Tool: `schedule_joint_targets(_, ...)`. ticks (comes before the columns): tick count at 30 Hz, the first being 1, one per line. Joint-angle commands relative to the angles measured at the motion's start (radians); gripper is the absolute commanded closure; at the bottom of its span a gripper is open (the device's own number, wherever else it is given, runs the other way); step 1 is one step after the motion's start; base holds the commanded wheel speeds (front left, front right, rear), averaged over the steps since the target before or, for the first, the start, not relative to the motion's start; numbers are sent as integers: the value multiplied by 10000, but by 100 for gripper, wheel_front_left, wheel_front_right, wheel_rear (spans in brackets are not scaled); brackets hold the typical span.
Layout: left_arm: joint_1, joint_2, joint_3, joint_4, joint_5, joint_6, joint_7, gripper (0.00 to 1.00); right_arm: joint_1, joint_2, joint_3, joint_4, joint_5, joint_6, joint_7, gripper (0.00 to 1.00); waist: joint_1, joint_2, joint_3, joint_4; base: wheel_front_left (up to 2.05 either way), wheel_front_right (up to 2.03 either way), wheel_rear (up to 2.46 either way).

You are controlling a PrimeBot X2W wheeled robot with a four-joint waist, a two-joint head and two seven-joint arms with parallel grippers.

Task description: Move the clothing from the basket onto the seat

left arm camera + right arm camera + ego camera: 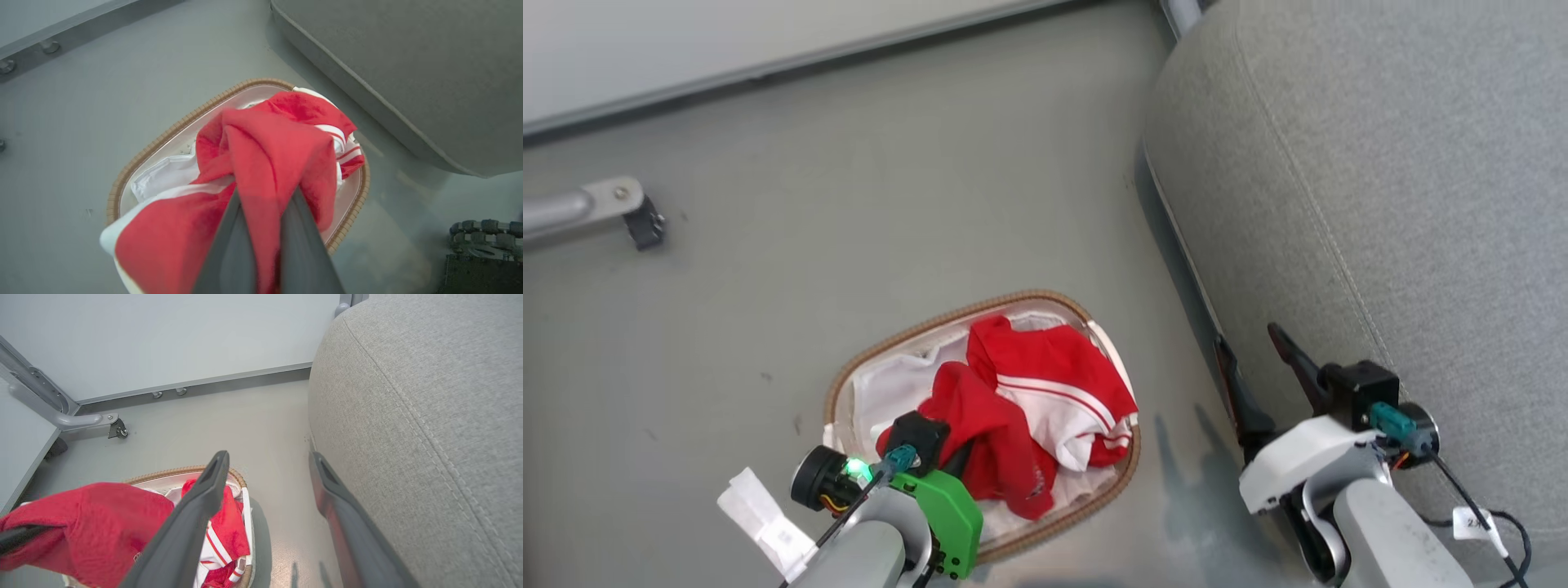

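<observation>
Left jaws pinch red clothing (278,163) above basket (171,130); right jaws wide beside seat (1380,163).

Left gripper (267,194) jaws' tips buried in clothing (278,147); seat (1421,163) cut off at edges

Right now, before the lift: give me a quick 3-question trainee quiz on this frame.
1. True or false: some clothing already lies on the seat.
2. The left claw is: A) open B) shut on the clothing C) resting on the seat.
3. Fill in: the basket stands on the ____, beside the seat.

Key: 1 false; 2 B; 3 floor.
</observation>
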Motion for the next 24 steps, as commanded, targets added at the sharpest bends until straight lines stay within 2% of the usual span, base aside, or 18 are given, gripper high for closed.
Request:
schedule_joint_targets(1, 303, 79, 231, -444, 109, 53, -34, 100, 258, -44, -5, 66, 23, -7, -44, 0, 0, 0, -1190, 548, 0, 0, 0)
schedule_joint_targets(7, 1102, 156, 1357, -2685, 768, -19, -35, 100, 814, -44, -50, 166, -45, -7, -44, 0, 0, 0, -2007, 737, 0, 0, 0)
schedule_joint_targets(15, 2020, -194, 2889, -5196, 1327, -183, -26, 100, 1505, -42, -53, 249, -189, -7, -44, 0, 0, 0, -3037, 799, 0, 0, 0)
schedule_joint_targets(19, 2224, -388, 3404, -6331, 1509, -249, -24, 100, 1733, -42, -22, 250, -240, -7, -44, 0, 0, 0, -3344, 809, 0, 0, 0)
schedule_joint_targets(24, 2381, -482, 3673, -7122, 1559, -321, -25, 100, 1969, -40, 75, 151, -208, -7, -44, 0, 0, 0, -3547, 845, 0, 0, 0)
